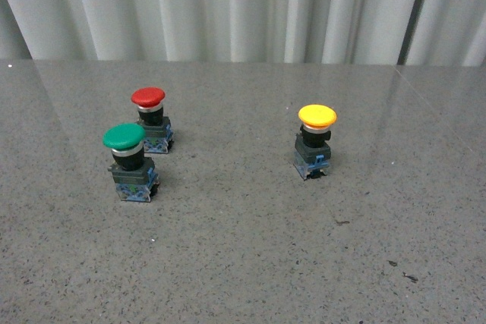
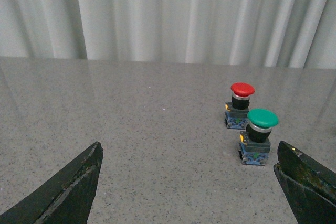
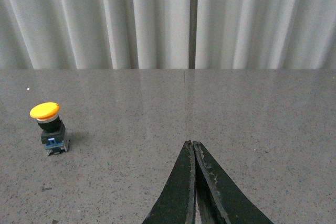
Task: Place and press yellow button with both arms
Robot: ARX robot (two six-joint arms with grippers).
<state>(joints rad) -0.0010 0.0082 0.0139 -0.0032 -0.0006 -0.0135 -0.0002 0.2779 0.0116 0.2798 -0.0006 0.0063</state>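
The yellow button stands upright on the grey table, right of centre in the front view. Neither arm shows in that view. The right wrist view has the yellow button far off to one side of my right gripper, whose black fingers are shut tip to tip on nothing. My left gripper is open, its two fingers wide apart over bare table. It holds nothing, and the yellow button is out of the left wrist view.
A green button and a red button stand close together at the left of the table. In the left wrist view the green button sits just ahead of one finger. White curtains hang behind the table's far edge.
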